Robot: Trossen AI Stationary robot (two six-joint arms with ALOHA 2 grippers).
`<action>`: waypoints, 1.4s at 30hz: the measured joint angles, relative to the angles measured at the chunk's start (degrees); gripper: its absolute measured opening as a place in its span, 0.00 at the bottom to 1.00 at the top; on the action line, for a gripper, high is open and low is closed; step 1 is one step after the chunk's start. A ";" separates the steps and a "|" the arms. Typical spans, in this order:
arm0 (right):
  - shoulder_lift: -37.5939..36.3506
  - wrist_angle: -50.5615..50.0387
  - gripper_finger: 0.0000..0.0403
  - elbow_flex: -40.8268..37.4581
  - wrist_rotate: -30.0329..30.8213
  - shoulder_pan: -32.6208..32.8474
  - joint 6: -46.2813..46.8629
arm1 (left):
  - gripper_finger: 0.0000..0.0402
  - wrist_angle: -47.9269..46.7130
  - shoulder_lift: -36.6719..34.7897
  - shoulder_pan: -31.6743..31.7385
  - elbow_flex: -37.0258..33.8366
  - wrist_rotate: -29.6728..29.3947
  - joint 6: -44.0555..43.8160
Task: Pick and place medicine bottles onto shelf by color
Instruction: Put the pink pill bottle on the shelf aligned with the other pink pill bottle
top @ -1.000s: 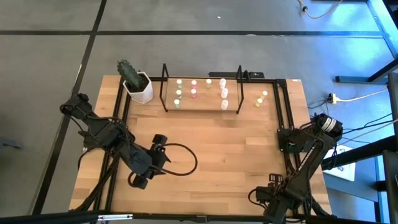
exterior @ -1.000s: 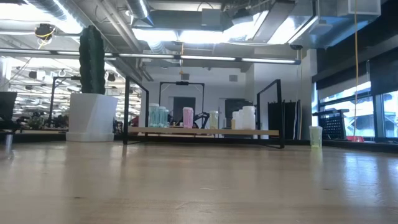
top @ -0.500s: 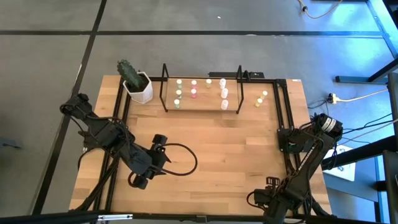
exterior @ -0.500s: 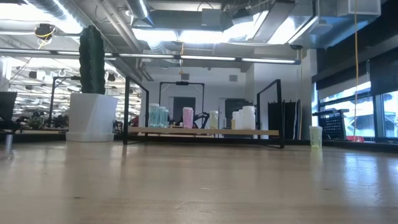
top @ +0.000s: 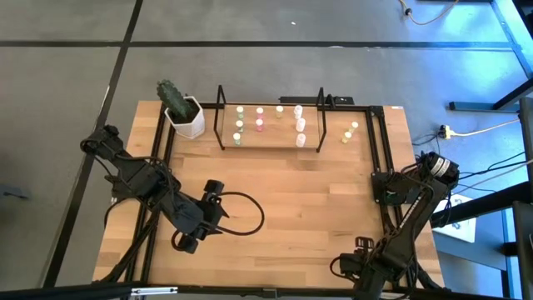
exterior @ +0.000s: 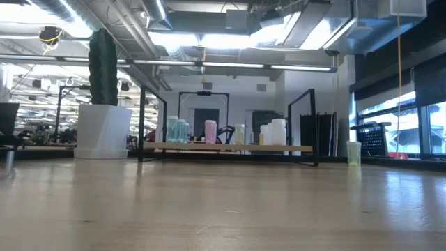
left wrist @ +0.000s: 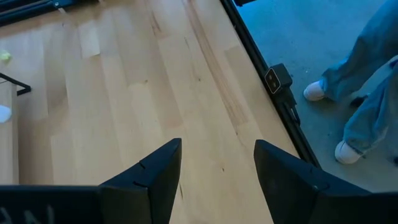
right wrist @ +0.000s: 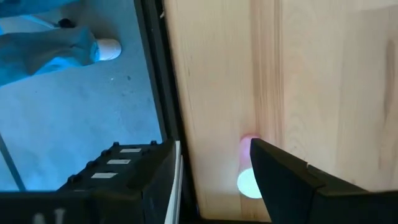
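Observation:
The shelf (top: 221, 117) stands at the table's far middle, and several medicine bottles stand on its wooden floor in rows: green, pink (top: 259, 125), yellow (top: 279, 109) and white (top: 300, 125). Two yellowish bottles (top: 350, 132) stand on the table right of the shelf. My left gripper (left wrist: 217, 146) hangs open above the table's left-middle (top: 213, 190), with nothing between its fingers. My right gripper (right wrist: 214, 144) is open and points down near the table's near right corner (top: 348, 265). A pink-and-white bottle (right wrist: 247, 180) sits on the table between its fingers, close beside one finger. My right gripper stands over the pink-and-white bottle from above, and one finger (right wrist: 292, 186) covers part of it. I cannot tell whether that finger touches the bottle. The other finger stands well apart from it. The bottle rests on the table.
A white pot with a cactus (top: 185, 117) stands left of the shelf. Black rails (top: 379, 150) run along the table's sides. A cable loop (top: 250, 217) lies by my left arm. A person's legs (left wrist: 367, 93) show beyond the table's edge. The middle of the wooden table (top: 308, 200) is bare.
My right gripper has shifted a little near the table's near edge. The bottles and the shelf stand as before.

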 joint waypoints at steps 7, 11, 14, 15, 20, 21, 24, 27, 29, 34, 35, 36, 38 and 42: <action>0.00 -1.64 0.52 0.00 3.72 0.00 0.39 | 0.49 0.00 0.00 0.00 0.00 0.00 0.00; 0.00 -5.64 0.52 0.00 4.11 -0.04 4.17 | 0.49 -0.02 0.00 0.00 0.00 0.02 0.00; 0.00 -5.98 0.53 0.00 6.69 -0.04 7.18 | 0.49 0.00 0.00 0.00 0.00 0.00 0.00; 0.00 -5.90 0.55 0.00 7.78 -0.04 7.51 | 0.49 -0.02 0.00 0.00 0.00 0.00 0.00; 0.00 -5.77 0.66 0.00 8.09 0.48 7.74 | 0.49 -0.02 0.00 0.00 0.00 0.00 0.00; 0.00 -4.97 0.69 0.00 7.83 0.71 7.73 | 0.49 0.00 0.00 0.00 0.00 0.00 0.00; -0.02 -3.44 0.76 0.00 6.42 1.36 7.62 | 0.49 -0.02 0.00 0.00 0.00 0.00 0.00; -0.02 -3.48 0.79 0.00 6.36 1.64 7.66 | 0.49 -0.02 0.00 0.00 0.00 0.02 0.00; -0.02 -3.46 0.79 0.00 6.28 1.66 7.66 | 0.49 -0.02 0.00 0.00 0.00 0.00 0.00; -0.02 -3.70 0.76 0.00 5.67 3.02 6.17 | 0.49 -0.02 0.00 0.00 0.00 0.00 0.00; -0.02 -3.91 0.76 0.00 5.94 3.85 6.10 | 0.49 -0.02 0.00 0.00 0.00 0.02 0.00; -0.02 -4.27 0.75 0.02 6.33 4.78 6.28 | 0.49 -0.02 0.00 0.00 0.00 0.00 0.00; -0.02 -4.78 0.73 0.02 7.36 6.76 6.92 | 0.49 -0.02 0.00 0.00 0.00 0.02 0.00; -0.02 -5.38 0.69 0.02 11.03 10.25 8.45 | 0.49 -0.02 0.02 0.00 0.00 0.02 0.00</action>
